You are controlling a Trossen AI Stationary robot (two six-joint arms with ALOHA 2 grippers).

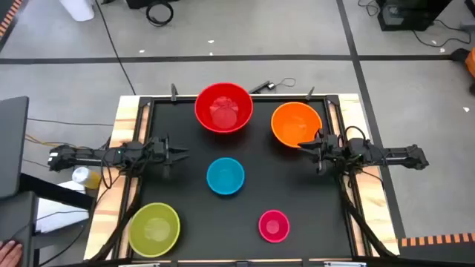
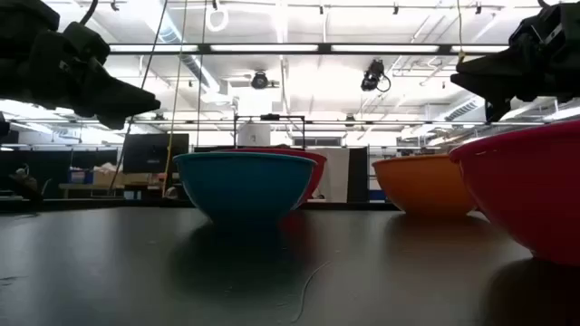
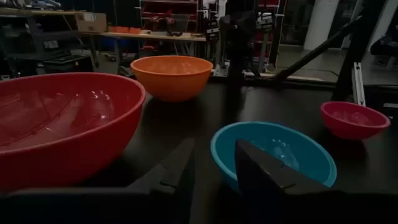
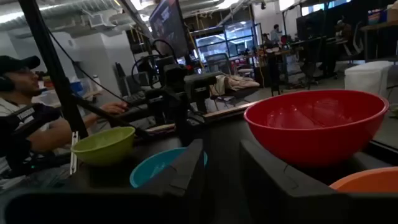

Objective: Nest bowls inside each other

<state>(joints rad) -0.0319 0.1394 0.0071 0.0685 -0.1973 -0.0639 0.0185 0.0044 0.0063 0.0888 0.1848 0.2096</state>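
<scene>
Five bowls seen separate on desk. Blue bowl found centre, at four o'clock from left gripper, nearer it. Right gripper held over orange bowl. Both fingers parted, nothing gripped.

Glossy plastic bowls; matt black table

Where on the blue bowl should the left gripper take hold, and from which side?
Probably the rim of the blue bowl, on the side nearest the left gripper. The bowl sits upright and alone mid-table, too wide to span, so one finger inside the thin wall and one outside, coming down from above, looks best. Nothing crowds that edge.
</scene>
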